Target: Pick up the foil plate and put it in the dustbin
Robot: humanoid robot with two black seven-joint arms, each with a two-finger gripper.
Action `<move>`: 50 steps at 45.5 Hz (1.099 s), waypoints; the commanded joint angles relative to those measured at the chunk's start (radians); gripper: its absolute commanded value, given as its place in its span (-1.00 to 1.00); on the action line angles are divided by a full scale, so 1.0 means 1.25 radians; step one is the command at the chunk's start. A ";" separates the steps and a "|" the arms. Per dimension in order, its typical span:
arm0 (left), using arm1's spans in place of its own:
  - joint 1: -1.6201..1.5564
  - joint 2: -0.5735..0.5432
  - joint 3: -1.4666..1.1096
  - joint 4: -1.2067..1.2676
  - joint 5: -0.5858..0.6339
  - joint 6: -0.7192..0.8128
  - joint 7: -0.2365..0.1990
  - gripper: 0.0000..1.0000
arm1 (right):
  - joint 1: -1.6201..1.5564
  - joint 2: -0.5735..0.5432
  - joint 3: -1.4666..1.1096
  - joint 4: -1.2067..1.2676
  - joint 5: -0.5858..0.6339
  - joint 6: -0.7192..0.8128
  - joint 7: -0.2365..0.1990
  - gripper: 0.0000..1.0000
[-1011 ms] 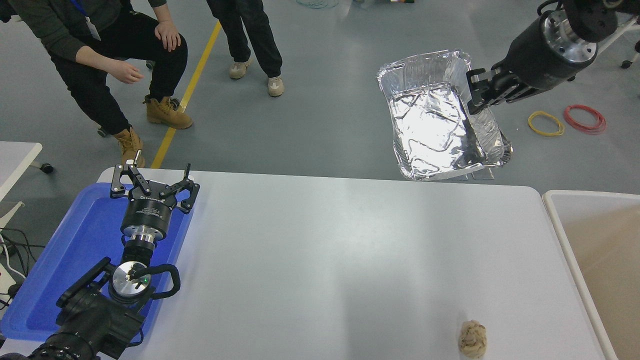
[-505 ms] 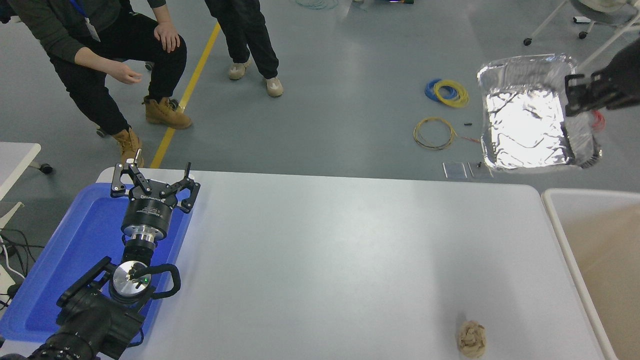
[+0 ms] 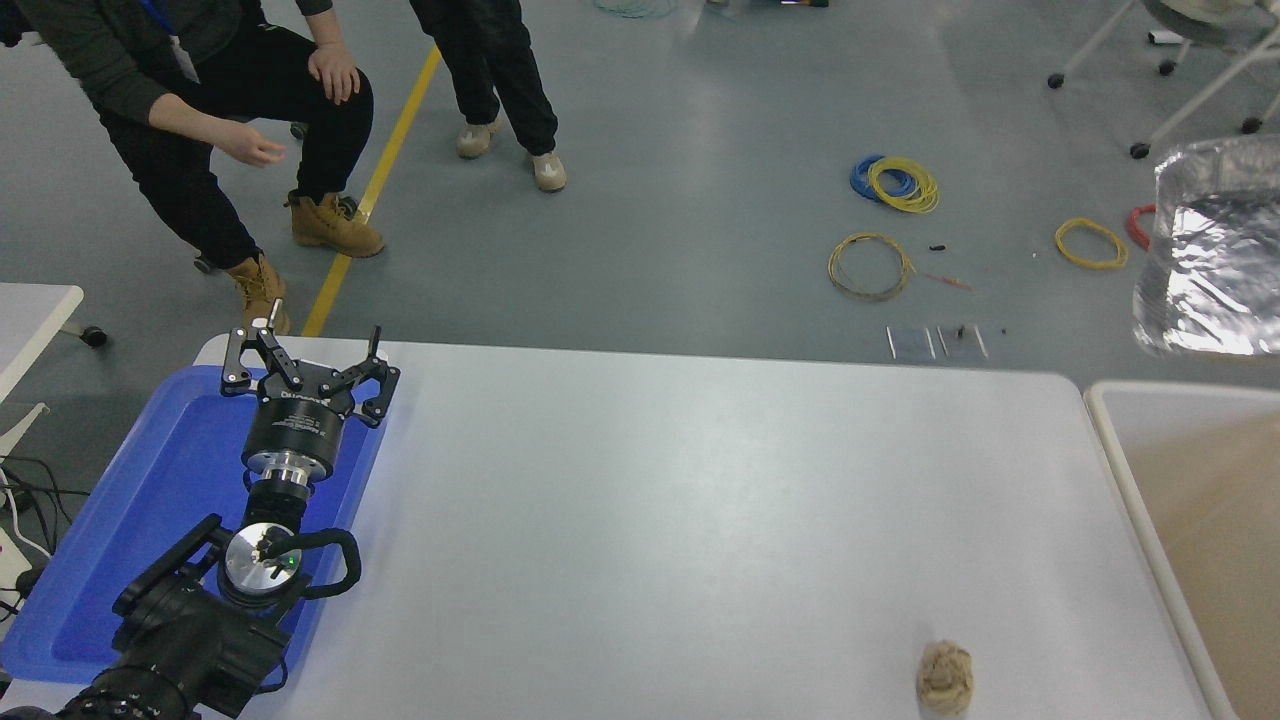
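- At the right edge of the frame, the foil plate [image 3: 1215,250] hung in mid-air, cut off by the picture border, its shiny wrinkled base facing the camera.
- It sat above and beyond the dustbin [image 3: 1120,450], whose off-white rim and beige inside filled the lower right corner, just beside the counter's right end.
- The right end effector was outside the picture, so what held the plate could not be told.
- At the lower left, the left end effector [image 3: 308,368] was parked over the blue tray [image 3: 130,520], its fingers spread wide and holding nothing.
- The blue tray lay on the left end of the white counter [image 3: 650,520].
- Near the counter's lower right, a small beige paper ball [image 3: 945,678] rested alone, well apart from the tray and near the dustbin's rim.
- On the grey floor beyond the counter, coils of wire lay scattered: a blue and yellow pair [image 3: 895,184], a dull yellow one [image 3: 868,266] and another yellow one [image 3: 1090,244].
- In the upper left of the frame, one person [image 3: 180,90] sat with a hand on a knee, and a second person's legs [image 3: 495,90] stood beside a yellow floor line [image 3: 375,190].
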 commanded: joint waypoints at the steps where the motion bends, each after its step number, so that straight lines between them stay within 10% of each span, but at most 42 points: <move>1: 0.000 0.000 0.000 0.000 0.000 0.001 0.000 1.00 | -0.230 -0.005 0.089 -0.196 0.001 -0.075 -0.004 -1.00; 50: 0.000 0.000 0.000 0.000 0.000 0.000 0.000 1.00 | -0.777 0.066 0.548 -0.276 0.018 -0.437 -0.079 -1.00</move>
